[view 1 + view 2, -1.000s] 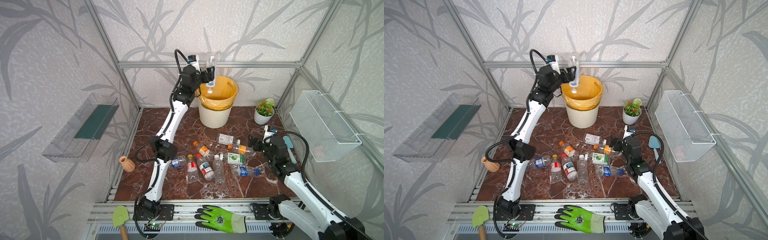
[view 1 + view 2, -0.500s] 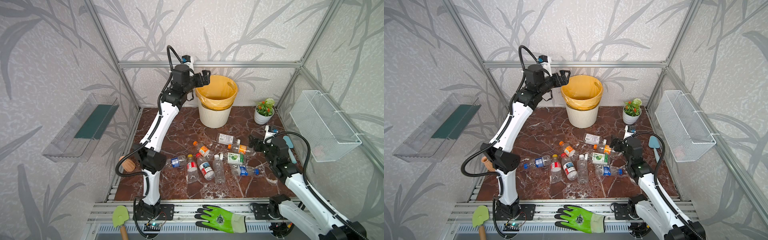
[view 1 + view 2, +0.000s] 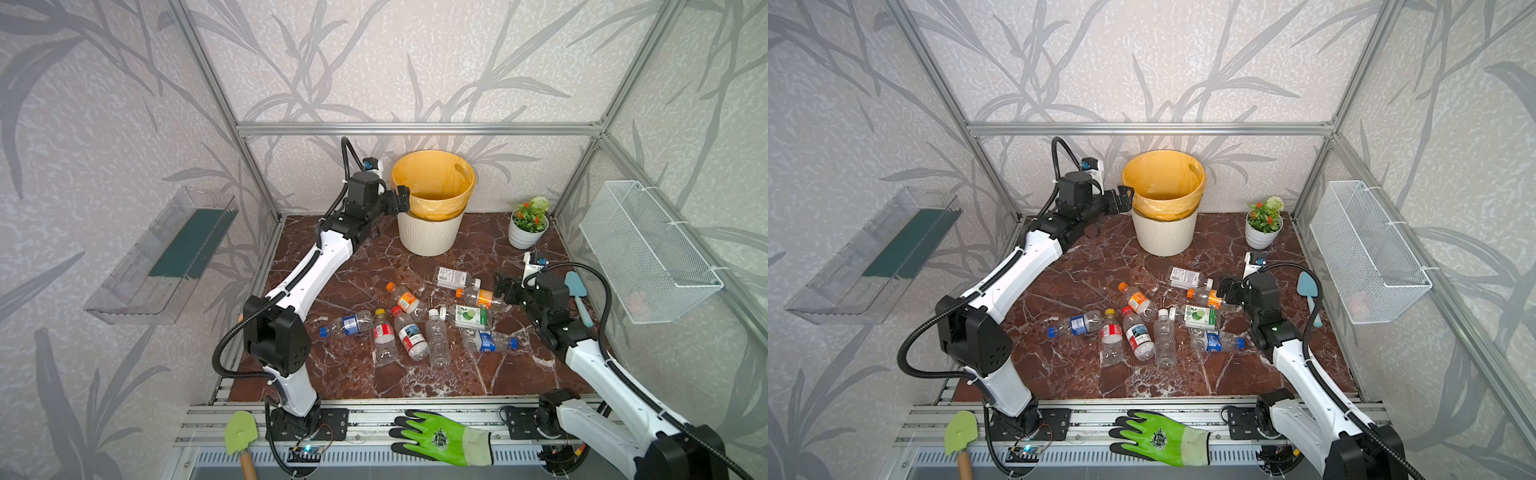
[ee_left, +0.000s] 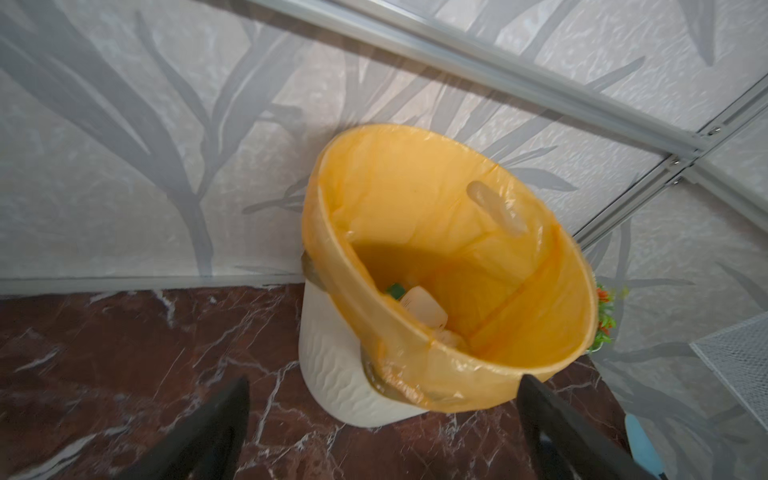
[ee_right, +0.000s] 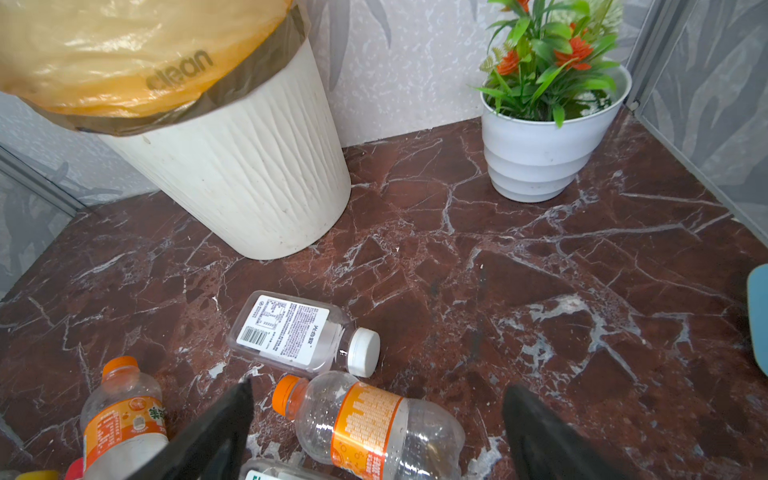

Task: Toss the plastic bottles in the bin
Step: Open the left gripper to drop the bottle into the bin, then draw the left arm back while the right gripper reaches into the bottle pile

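The bin is a cream ribbed bucket with a yellow bag, standing at the back of the marble floor. My left gripper hangs open and empty just left of its rim. In the left wrist view its gripper faces the bin, and a pale bottle lies inside. Several plastic bottles lie scattered mid-floor. My right gripper is open and low over an orange-labelled bottle, which lies on the floor below and beyond the spread fingers of the right gripper.
A white flowerpot stands at the back right, and a wire basket hangs on the right wall. A blue spatula lies beside the right arm. A green glove and a green shovel rest on the front rail.
The left gripper held a bottle over the bin a second ago; it has let go, opened fully and drawn back left and down beside the rim. The right arm has barely moved.
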`<state>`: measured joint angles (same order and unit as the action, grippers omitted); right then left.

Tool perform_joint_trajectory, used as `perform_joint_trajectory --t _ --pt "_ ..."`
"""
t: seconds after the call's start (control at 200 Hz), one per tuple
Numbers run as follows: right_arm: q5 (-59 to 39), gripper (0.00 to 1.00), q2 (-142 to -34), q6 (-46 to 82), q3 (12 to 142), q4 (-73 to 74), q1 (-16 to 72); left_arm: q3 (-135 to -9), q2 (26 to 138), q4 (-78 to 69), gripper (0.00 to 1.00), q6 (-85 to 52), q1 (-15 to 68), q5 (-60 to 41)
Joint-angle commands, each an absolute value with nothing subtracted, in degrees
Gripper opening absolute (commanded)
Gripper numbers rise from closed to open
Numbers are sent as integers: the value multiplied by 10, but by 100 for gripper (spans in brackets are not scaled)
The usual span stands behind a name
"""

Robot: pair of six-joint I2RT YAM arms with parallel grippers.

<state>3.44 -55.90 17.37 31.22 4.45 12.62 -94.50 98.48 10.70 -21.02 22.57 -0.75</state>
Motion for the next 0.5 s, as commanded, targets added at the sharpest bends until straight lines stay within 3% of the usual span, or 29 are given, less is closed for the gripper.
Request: perform_joint_trajectory --t 0.0,0.18,0.495 --pt "7 93 -587 156 343 51 124 -898 921 65 99 -207 225 48" --pt "-50 90 -635 110 383 14 129 -801 870 64 99 -218 213 74" --pt "-65 90 -676 32 440 -132 176 -691 806 62 99 -268 158 51"
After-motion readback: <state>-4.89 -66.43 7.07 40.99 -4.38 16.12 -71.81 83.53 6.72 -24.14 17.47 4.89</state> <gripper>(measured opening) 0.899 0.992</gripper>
